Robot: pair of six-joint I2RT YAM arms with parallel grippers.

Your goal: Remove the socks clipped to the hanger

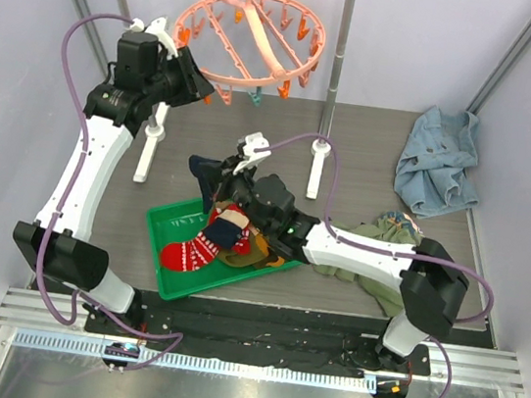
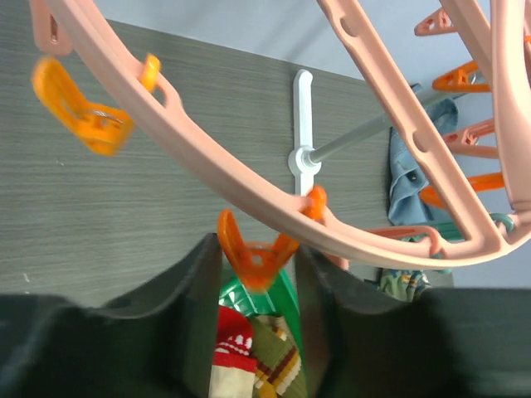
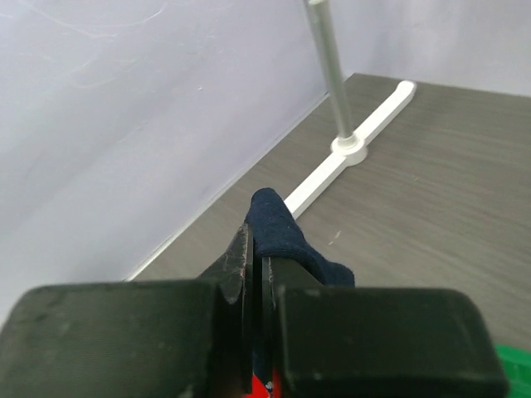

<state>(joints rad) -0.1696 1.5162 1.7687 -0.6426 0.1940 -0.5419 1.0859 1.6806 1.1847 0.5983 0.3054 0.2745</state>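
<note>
The salmon-pink round hanger (image 1: 253, 44) hangs from the rack; its rim also crosses the left wrist view (image 2: 249, 178). No sock shows on its pegs. My left gripper (image 1: 202, 86) is open at the hanger's lower left rim, its jaws on either side of an empty orange peg (image 2: 253, 257). My right gripper (image 1: 224, 178) is shut on the dark navy sock (image 1: 202, 168), held above the tray's far edge; the sock also sticks out past the jaws in the right wrist view (image 3: 278, 228). A red patterned sock (image 1: 201, 247) and an olive-brown sock (image 1: 253, 250) lie in the green tray (image 1: 166, 220).
The white pole rack (image 1: 338, 71) stands at the back, with a foot (image 1: 149, 148) beside the tray. A blue denim garment (image 1: 439, 159) lies at the back right. An olive-green shirt (image 1: 377, 249) lies under the right arm.
</note>
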